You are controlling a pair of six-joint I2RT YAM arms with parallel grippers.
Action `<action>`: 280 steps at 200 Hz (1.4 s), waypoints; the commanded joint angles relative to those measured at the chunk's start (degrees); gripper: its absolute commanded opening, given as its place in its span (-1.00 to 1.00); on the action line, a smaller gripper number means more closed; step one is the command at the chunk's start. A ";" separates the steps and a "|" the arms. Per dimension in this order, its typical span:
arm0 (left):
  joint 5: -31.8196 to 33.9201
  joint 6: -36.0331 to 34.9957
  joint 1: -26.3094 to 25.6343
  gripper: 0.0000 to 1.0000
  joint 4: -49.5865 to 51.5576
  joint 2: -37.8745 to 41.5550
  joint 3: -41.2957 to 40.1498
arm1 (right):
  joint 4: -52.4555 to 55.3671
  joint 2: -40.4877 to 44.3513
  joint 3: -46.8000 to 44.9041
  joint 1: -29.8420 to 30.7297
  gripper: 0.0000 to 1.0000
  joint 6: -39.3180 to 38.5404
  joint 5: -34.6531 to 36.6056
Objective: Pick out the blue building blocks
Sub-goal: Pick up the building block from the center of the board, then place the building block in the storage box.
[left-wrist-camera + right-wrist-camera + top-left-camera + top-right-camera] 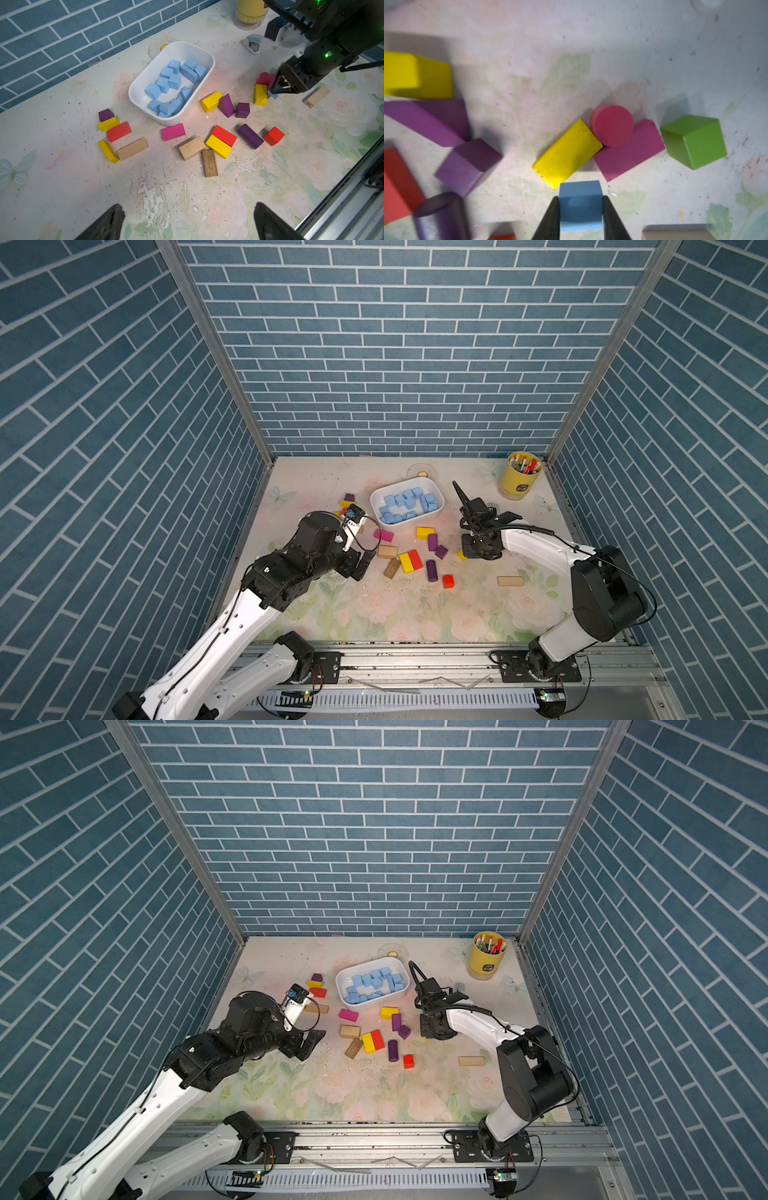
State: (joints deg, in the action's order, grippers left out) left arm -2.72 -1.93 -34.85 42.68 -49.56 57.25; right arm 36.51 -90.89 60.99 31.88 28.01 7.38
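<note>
The right gripper's (581,200) fingers (550,220) are pinched on a blue block (580,216), one on each side face; whether it rests on the table (675,52) or is lifted I cannot tell. Just beside its corner lies a yellow brick (566,153), which touches a pink cylinder (612,125) standing on end against a pink block (631,151). A green cube (694,141) sits just beside the pink block. In the left wrist view, this cluster lies near the tray (133,91), which holds the other blue blocks (174,81) in a loose heap. The left gripper (188,205) has its fingers (108,224) spread wide and holds nothing; it hangs high over the table, to the front left of the tray. Purple, red, yellow, pink and tan blocks lie scattered between it and the tray.
</note>
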 commanded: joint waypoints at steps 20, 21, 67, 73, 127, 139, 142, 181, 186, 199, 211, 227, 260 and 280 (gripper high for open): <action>-0.14 0.06 0.48 0.99 0.31 0.54 -0.39 | 2.62 -3.98 11.62 0.97 -0.64 -3.02 -2.17; -0.11 0.08 0.44 0.99 0.31 0.53 -0.39 | 2.66 -4.22 11.79 1.02 -0.64 -3.08 -2.23; 0.05 0.03 0.42 0.99 0.30 0.62 -0.45 | 5.85 -15.87 28.03 2.28 -0.64 -5.91 -4.77; 0.04 0.09 0.45 0.99 0.30 0.55 -0.49 | 6.41 -17.40 29.99 2.51 -0.64 -6.16 -5.13; 0.44 -0.02 0.42 0.99 0.39 0.18 -0.54 | 9.65 -29.55 44.89 3.63 -0.64 -7.60 -7.85; 0.44 0.11 0.48 0.99 0.39 0.03 -0.48 | 10.28 -31.79 47.67 3.81 -0.64 -7.90 -8.39; 0.40 0.03 0.44 0.99 0.47 0.00 -0.48 | 10.50 -32.41 48.36 3.81 -0.64 -7.93 -8.61; 0.68 0.06 0.48 0.99 0.64 -0.01 -0.48 | 13.22 -39.63 55.49 4.32 -0.62 -8.57 -9.49; 0.64 0.04 0.46 0.99 0.61 0.08 -0.48 | 13.59 -40.31 56.25 4.39 -0.61 -8.59 -9.49; 0.67 0.08 0.49 0.99 0.57 -0.01 -0.48 | 14.20 -41.57 57.52 4.53 -0.59 -8.67 -9.53; 0.69 0.00 0.48 0.99 0.61 0.04 -0.48 | 14.28 -42.34 57.95 4.67 -0.58 -8.64 -9.57; 0.63 0.05 0.48 0.99 0.59 0.08 -0.48 | 14.29 -43.29 58.42 4.64 -0.55 -8.50 -9.57; 0.66 0.08 0.51 0.99 0.57 0.08 -0.49 | 15.68 -45.00 60.18 4.78 -0.35 -8.17 -9.57; 0.73 0.06 0.52 0.99 0.58 0.24 -0.48 | 15.80 -44.73 60.54 4.86 -0.07 -7.98 -9.27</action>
State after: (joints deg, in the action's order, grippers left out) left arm -2.46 -1.93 -34.79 42.70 -49.52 57.25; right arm 49.08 -134.80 119.68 36.32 20.64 -1.78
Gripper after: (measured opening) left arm 0.994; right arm 0.409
